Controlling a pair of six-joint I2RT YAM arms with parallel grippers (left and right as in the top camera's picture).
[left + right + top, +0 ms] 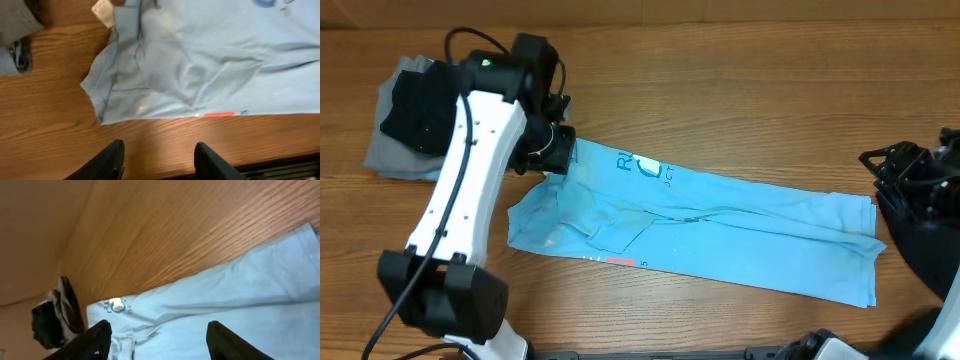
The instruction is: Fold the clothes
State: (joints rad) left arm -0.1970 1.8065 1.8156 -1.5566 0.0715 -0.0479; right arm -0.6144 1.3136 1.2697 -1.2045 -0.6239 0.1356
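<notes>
The light blue shirt (720,230) lies folded into a long strip across the table's middle, lettering (645,167) near its left end. My left gripper (558,150) hovers at that left end. In the left wrist view it (160,156) is open over bare wood, just off the shirt's (210,65) front edge, with nothing between its fingers. My right gripper (885,172) sits beyond the shirt's right end. In the right wrist view it (160,340) is open, looking along the shirt (240,300) with nothing held.
A heap of black and grey garments (415,120) lies at the back left, partly under the left arm; it also shows in the wrist views (15,25) (50,320). A small red tag (218,114) marks the shirt's front edge. Wooden table (740,90) stretches behind.
</notes>
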